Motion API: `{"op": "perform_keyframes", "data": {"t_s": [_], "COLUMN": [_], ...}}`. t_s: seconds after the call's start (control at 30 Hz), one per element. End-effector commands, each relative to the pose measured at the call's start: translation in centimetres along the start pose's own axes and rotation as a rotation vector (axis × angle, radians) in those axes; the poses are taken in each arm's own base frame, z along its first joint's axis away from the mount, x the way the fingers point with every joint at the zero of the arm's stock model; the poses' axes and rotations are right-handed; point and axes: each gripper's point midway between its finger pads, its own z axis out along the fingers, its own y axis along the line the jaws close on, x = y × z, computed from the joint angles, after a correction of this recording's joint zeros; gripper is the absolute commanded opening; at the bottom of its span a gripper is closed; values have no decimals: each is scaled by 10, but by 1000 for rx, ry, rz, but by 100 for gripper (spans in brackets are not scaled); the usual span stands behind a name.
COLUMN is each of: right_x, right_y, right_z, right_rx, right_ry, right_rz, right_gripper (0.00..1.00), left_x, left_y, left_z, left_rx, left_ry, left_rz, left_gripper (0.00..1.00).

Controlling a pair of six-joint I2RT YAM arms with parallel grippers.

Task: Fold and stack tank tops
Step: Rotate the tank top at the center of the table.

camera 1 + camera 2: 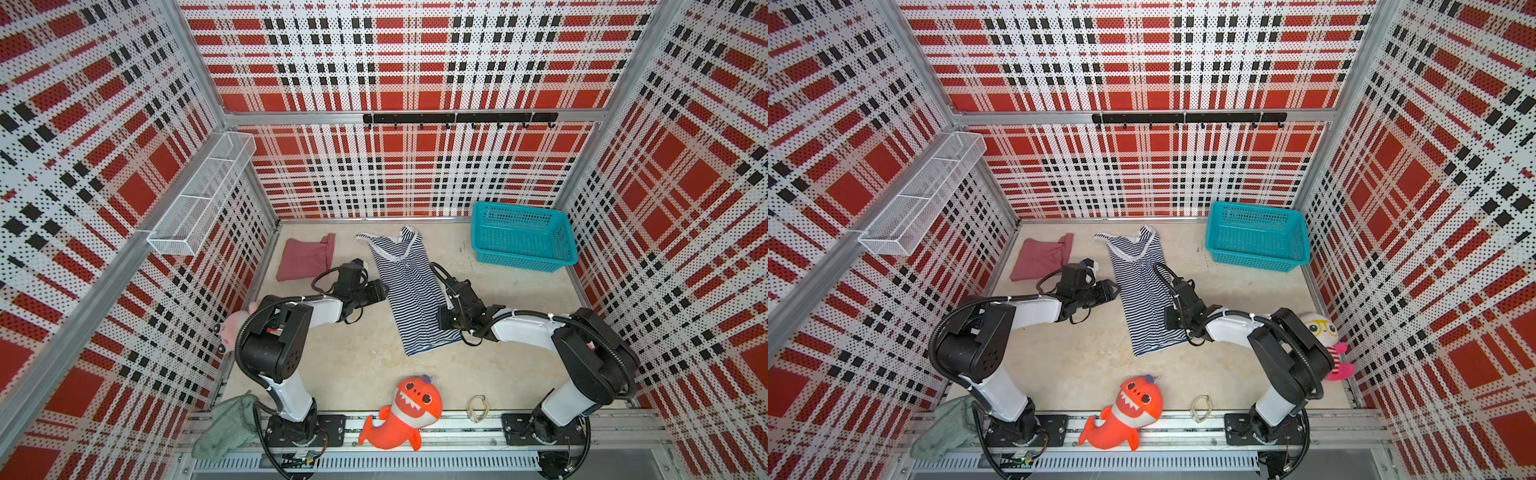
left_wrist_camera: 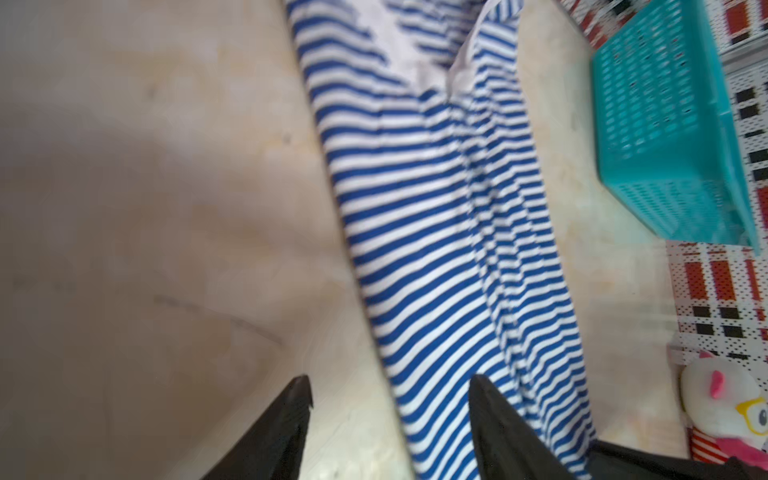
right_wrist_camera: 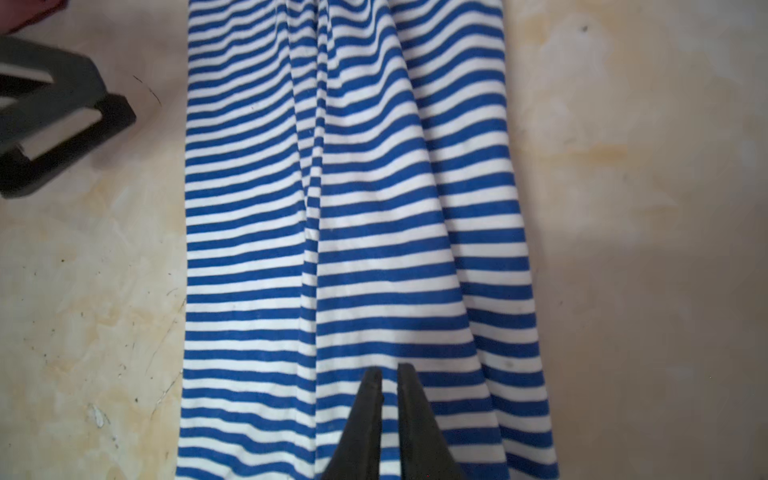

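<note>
A striped tank top [image 1: 409,286] is lying lengthwise in the middle of the surface [image 1: 511,282]. The left hand [image 2: 390,382] is hovering spread at its edge. The right hand [image 3: 389,372] is sitting over it with fingers nearly pressed together; whether they are pinching cloth I cannot tell. A maroon tank top [image 1: 305,259] is lying folded at the far left.

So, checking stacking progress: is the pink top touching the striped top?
Apart. In both top views, bare table lies between the pink top and the striped top.

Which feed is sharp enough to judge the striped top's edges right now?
Right wrist view: the navy-and-white striped cloth tank top is crisp, with soft shadow on the beige table beside it. Left wrist view: smeared by blur, teal plastic basket included. Both top views: sharp, evenly lit.
</note>
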Motion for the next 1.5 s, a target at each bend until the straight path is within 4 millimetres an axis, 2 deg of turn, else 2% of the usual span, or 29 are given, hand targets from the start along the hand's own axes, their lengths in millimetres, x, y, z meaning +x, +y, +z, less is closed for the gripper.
{"op": "perform_keyframes", "data": {"t_s": [0.0,0.07,0.13,0.17,0.23,0.3,0.4,0.47,0.53,0.6,0.8,1.0,1.13,1.27,1.33,1.4,1.47], "right_x": [20,39,51,51,44,26,1,-8,-7,-1,37,47,65,99,110,113,103], "right_y": [12,29,61,75,87,84,63,42,26,22,18,22,38,52,54,47,37], "right_z": [9,13,13,8,-4,-22,-41,-45,-45,-47,-47,-42,-40,-40,-45,-54,-65], "right_rx": [-26,-67,-159,-196,-217,-188,-99,-38,-17,-30,-54,-68,-100,-138,-138,-101,-60], "right_ry": [31,64,91,90,71,3,-77,-105,-99,-85,57,121,180,281,313,324,279], "right_rz": [16,23,18,7,-5,-11,-7,34,96,117,144,130,95,37,-1,-22,-26], "right_gripper": [13,13,15,15,16,19,21,21,20,19,23,17,14,14,15,15,16], "left_x": [-24,-26,-28,-30,-35,-41,-45,-44,-36,-20,34,80,99,117,122,128,132], "left_y": [-12,-10,-6,-4,-3,-5,-15,-29,-45,-50,-30,-26,-18,-6,-2,-1,-2], "left_z": [-14,-15,-13,-11,-9,-6,0,4,6,2,-38,-61,-65,-71,-76,-81,-86], "left_rx": [51,47,34,26,14,13,15,21,28,15,-14,-35,-42,-67,-82,-85,-71], "left_ry": [-101,-107,-103,-99,-98,-99,-88,-81,-61,-28,33,106,146,194,214,229,235], "left_rz": [-15,-18,-16,-12,-3,5,28,53,82,97,49,40,12,-4,-2,-7,-27], "left_gripper": [64,63,63,63,63,63,63,63,63,63,62,62,61,60,60,60,60]}}
